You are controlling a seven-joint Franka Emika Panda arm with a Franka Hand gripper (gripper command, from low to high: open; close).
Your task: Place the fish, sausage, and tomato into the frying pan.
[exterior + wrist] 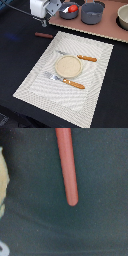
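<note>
sausage (43, 35): we find it lying flat on the dark table, off the woven placemat (70, 70) on the exterior view's left; in the wrist view it shows as a smooth reddish rod (67, 165) with a rounded end, nothing touching it

how the sausage will handle: we judge it light, stiff and a little slick; being round and thin, it may roll or squirt out if pinched near the tip; we would close across its middle, jaws square to its length

tomato (73, 8): we see a small red ball already sitting in the frying pan (69, 13) on the brown board; likely light and prone to rolling, but it needs no further handling

fish: we see a pale patch beside the tomato in the pan that may be it; too blurred for us to say

gripper (46, 20): it hangs above the table near the pan, well above the sausage; its fingers do not show clearly in either view, so we cannot tell whether they are spread or closed; we see nothing held

remaining work: by our judgement, the sausage alone is not yet in the pan
</note>
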